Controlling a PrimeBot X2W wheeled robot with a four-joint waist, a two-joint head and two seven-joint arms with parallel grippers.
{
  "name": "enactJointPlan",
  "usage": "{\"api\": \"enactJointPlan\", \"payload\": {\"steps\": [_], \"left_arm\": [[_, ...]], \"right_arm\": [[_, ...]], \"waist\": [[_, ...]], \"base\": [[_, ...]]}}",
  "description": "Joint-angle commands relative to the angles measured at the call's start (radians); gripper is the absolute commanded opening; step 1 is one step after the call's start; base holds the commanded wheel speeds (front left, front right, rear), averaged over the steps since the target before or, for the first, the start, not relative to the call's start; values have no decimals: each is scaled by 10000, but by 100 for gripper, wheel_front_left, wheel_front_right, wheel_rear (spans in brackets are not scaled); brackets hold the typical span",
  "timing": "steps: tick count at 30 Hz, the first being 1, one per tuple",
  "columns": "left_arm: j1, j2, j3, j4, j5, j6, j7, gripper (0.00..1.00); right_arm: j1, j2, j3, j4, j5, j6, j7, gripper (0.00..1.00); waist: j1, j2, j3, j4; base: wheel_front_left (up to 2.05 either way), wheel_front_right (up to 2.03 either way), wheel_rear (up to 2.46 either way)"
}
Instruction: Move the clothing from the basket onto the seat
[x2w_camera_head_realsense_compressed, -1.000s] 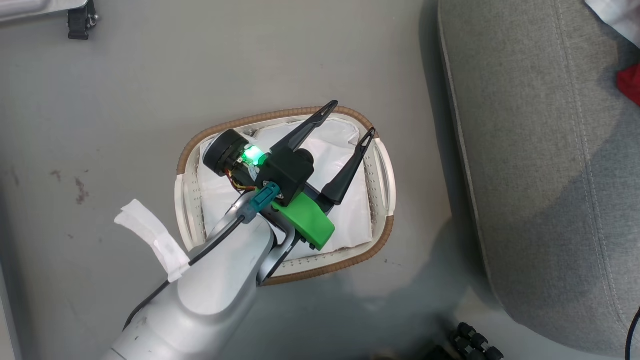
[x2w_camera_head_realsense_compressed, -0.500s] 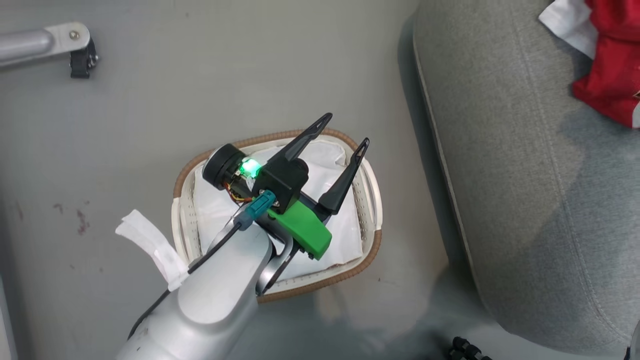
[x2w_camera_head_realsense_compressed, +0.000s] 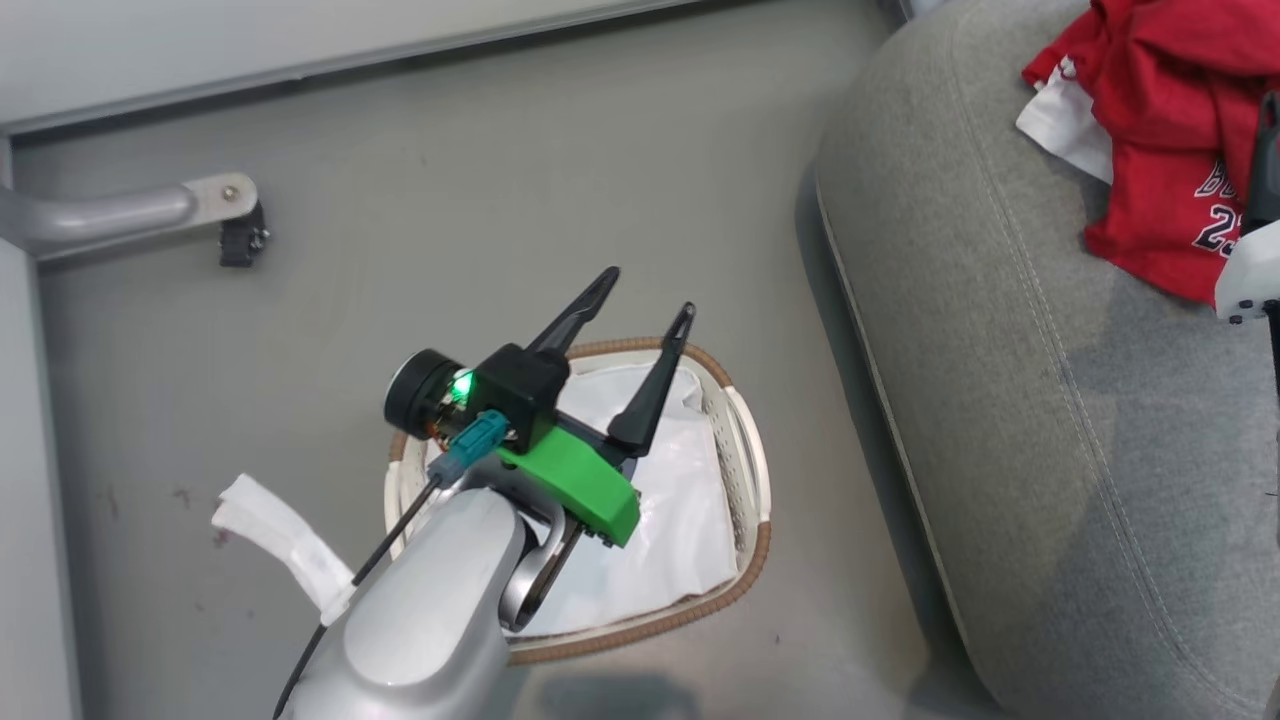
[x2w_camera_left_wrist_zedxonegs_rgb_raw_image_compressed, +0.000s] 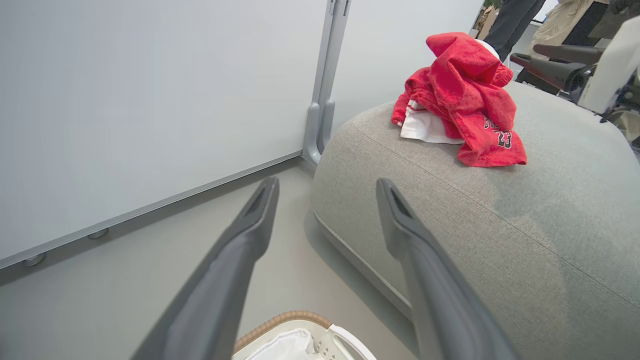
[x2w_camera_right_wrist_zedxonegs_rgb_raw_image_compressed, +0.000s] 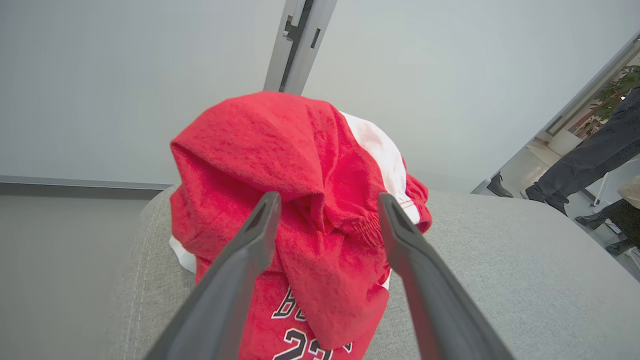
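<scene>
The right gripper (x2w_camera_right_wrist_zedxonegs_rgb_raw_image_compressed: 327, 200) stands released, fingers spread, with the clothing (x2w_camera_right_wrist_zedxonegs_rgb_raw_image_compressed: 310, 150) heaped just ahead of them on the seat (x2w_camera_right_wrist_zedxonegs_rgb_raw_image_compressed: 500, 260). The left gripper (x2w_camera_head_realsense_compressed: 650, 290) stays spread and empty above the basket (x2w_camera_head_realsense_compressed: 745, 470), as a second ago. Meanwhile the head view has swung toward the seat, bringing the red heap into sight. Beneath that gripper the basket holds a white liner sheet (x2w_camera_head_realsense_compressed: 670, 530), as before.

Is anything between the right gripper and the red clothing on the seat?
Nothing visible. The right gripper, open, points straight at the clothing with a clear gap between them. The clothing lies heaped on the seat.
</scene>
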Motion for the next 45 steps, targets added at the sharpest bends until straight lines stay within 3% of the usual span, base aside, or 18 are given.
{"api": "enactJointPlan", "payload": {"steps": [1, 13, 23, 36, 45], "left_arm": [[390, -44, 401, 18, -44, -32, -3, 100], [1769, -166, 2955, -294, 473, 147, -3, 100], [3057, -245, 4906, -516, 725, 164, -3, 100], [4592, -303, 5573, -627, 510, 33, -3, 100], [4963, -301, 5484, -670, 380, 89, -3, 100]], "right_arm": [[151, 43, 167, -51, 86, -15, -4, 100], [514, 1049, 1223, -456, 828, -15, -5, 100], [2269, 1956, 1928, -1293, 1668, -15, -4, 100], [4631, 2098, 3150, -2271, 3169, -15, -4, 100], [5595, 2103, 3317, -2818, 3800, -15, -5, 100]], "waist": [[0, 0, -845, 483], [0, 0, -1894, 1350], [0, 0, -2690, 1733], [0, 0, -3224, 1828], [0, 0, -3400, 1922]], "base": [[0, 0, 0], [0, 0, 0], [0, 0, 0], [0, 0, 0], [0, 0, 0]]}}
